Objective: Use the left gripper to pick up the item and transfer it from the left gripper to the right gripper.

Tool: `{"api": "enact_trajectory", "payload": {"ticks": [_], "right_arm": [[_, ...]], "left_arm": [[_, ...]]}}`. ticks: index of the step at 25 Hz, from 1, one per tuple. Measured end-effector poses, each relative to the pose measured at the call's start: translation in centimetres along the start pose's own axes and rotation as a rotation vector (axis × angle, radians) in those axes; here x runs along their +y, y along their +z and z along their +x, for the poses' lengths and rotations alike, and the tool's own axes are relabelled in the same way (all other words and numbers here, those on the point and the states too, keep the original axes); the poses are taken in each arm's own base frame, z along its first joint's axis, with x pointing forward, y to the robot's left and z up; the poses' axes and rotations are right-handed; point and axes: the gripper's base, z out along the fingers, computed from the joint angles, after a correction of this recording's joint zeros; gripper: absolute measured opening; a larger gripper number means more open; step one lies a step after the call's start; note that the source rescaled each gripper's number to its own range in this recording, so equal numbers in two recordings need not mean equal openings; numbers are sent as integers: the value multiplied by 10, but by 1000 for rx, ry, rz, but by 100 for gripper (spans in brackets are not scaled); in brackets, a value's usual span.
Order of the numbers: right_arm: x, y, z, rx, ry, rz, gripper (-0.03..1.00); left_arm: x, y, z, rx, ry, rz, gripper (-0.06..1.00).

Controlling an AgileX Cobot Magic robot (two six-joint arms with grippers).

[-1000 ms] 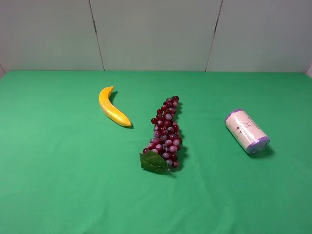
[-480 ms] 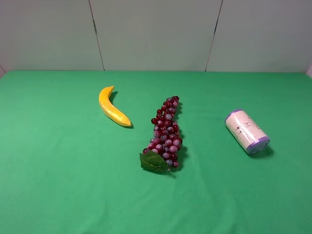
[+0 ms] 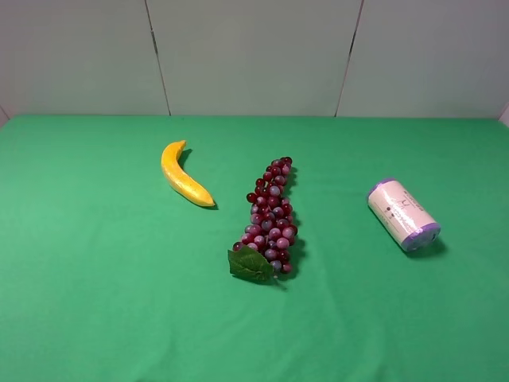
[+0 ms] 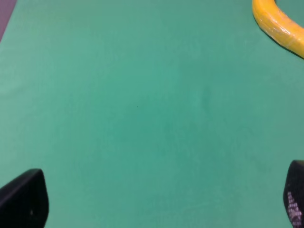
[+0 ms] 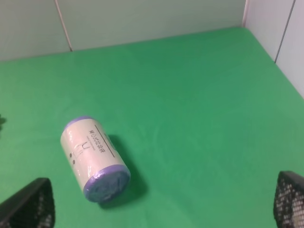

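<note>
The item (image 3: 403, 214), a cream-labelled roll with purple ends, lies on its side on the green cloth at the right of the exterior high view. It also shows in the right wrist view as the item (image 5: 94, 157), a short way ahead of my right gripper (image 5: 156, 202), whose fingertips (image 5: 28, 204) stand wide apart with nothing between them. My left gripper (image 4: 156, 202) hangs open over bare cloth, its fingertips (image 4: 23, 199) at the frame's corners, far from the item. Neither arm appears in the exterior high view.
A yellow banana (image 3: 183, 174) lies at the left middle, and its end (image 4: 278, 26) shows in the left wrist view. A bunch of red grapes (image 3: 270, 219) with a green leaf lies at the centre. Grey wall panels (image 3: 254, 56) bound the far edge.
</note>
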Motion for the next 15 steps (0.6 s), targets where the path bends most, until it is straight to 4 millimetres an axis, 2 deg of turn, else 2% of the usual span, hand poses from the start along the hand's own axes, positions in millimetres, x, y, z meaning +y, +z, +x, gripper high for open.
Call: {"api": "enact_trajectory", "payload": {"ticks": [15], "right_arm": [[0,0,0,0,0,0,100]], "left_arm": [[0,0,0,0,0,0,100]]}}
